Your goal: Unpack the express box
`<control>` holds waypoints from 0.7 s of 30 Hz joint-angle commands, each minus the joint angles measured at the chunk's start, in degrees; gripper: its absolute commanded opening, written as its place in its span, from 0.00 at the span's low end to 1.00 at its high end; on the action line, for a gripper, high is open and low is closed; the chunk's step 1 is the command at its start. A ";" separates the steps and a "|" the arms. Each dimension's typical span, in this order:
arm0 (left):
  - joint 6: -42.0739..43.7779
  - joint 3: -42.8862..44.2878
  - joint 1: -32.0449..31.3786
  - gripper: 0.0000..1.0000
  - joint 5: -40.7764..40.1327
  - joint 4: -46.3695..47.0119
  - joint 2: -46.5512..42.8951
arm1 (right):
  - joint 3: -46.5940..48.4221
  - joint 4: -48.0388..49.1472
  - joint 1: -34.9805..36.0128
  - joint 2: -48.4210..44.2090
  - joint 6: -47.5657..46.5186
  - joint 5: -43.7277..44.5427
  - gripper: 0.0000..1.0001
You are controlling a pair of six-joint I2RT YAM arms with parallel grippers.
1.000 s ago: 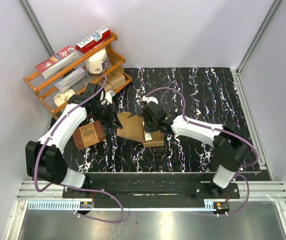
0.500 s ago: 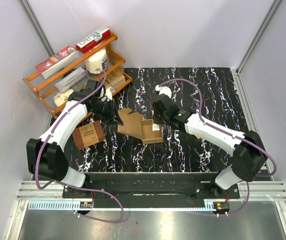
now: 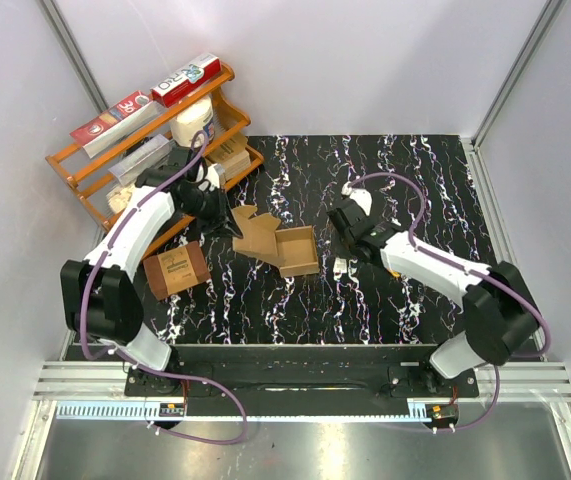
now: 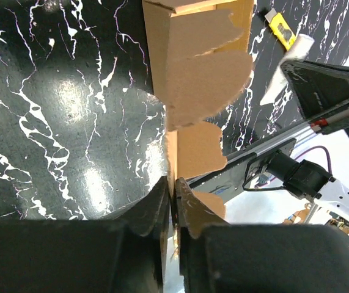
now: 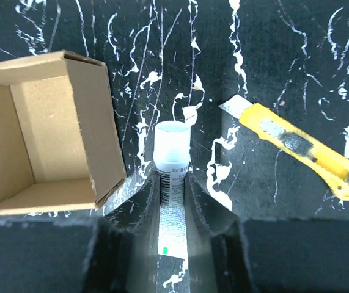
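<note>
The express box [image 3: 290, 250] stands open in the middle of the table, its flaps spread to the left. Seen from the right wrist, its inside [image 5: 46, 131] is empty. My left gripper [image 3: 229, 224] is shut on one of the box's flaps [image 4: 202, 67], with the jaws pinching the cardboard edge [image 4: 174, 190]. My right gripper [image 3: 343, 262] is just right of the box, shut on a white tube [image 5: 172, 152] that lies between its fingers, low over the table. The tube's cap points away from the wrist.
A yellow utility knife [image 5: 296, 146] lies on the table right of the tube. A darker labelled box [image 3: 177, 268] sits at the left. A wooden rack [image 3: 85, 158] with cartons and a jar stands in the back left corner.
My right gripper has come out of the box and moved right with the white tube. My left gripper has pulled the flap back and left, and the box now sits flatter.
</note>
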 commanded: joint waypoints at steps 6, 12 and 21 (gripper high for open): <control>0.26 4.25 0.59 0.38 1.58 1.43 0.23 | 1.33 6.49 -0.49 10.63 2.24 -1.82 0.25; -0.18 6.19 0.59 0.62 3.08 2.30 -1.00 | 3.09 5.35 -0.40 13.89 2.50 -2.70 0.38; -0.62 7.60 0.67 0.84 4.31 3.10 -3.82 | 5.20 1.66 -0.49 10.47 2.50 -1.11 0.58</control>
